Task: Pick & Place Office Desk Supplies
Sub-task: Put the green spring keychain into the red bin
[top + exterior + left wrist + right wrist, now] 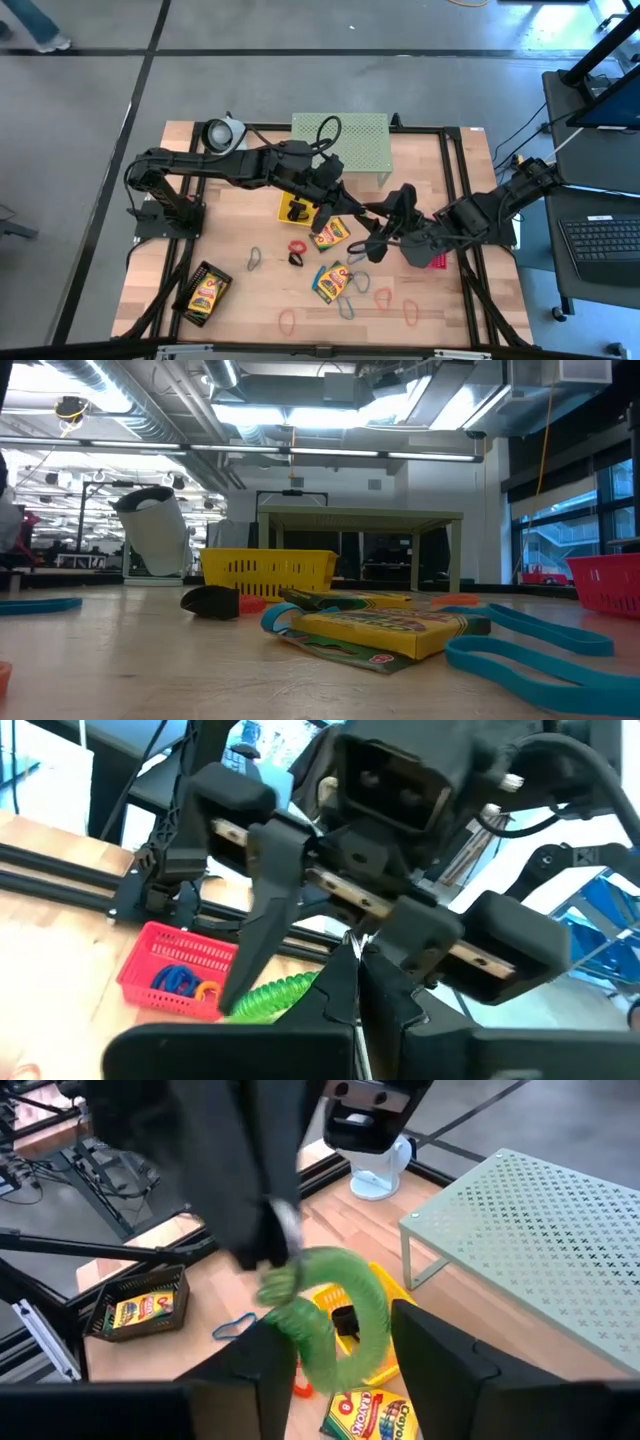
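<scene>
Table top (240,300): pale wood planks, matt, visible grain.
Table frame (455,180): black metal rails.
Shelf (540,1230): pale green perforated metal, matt.
Yellow tray (268,571): mesh, slightly shiny.
Pink tray (180,970): mesh.
Crayon boxes (390,628): printed cardboard, faint sheen.
Green coil (335,1315): springy plastic, glossy.
Blue loops (540,650): smooth rubbery bands.
Arms (220,165): dark matt plastic casing.

Green coiled loop (335,1315), yellow mesh tray (268,571), pink tray (178,968), pale green shelf (540,1240)
</scene>
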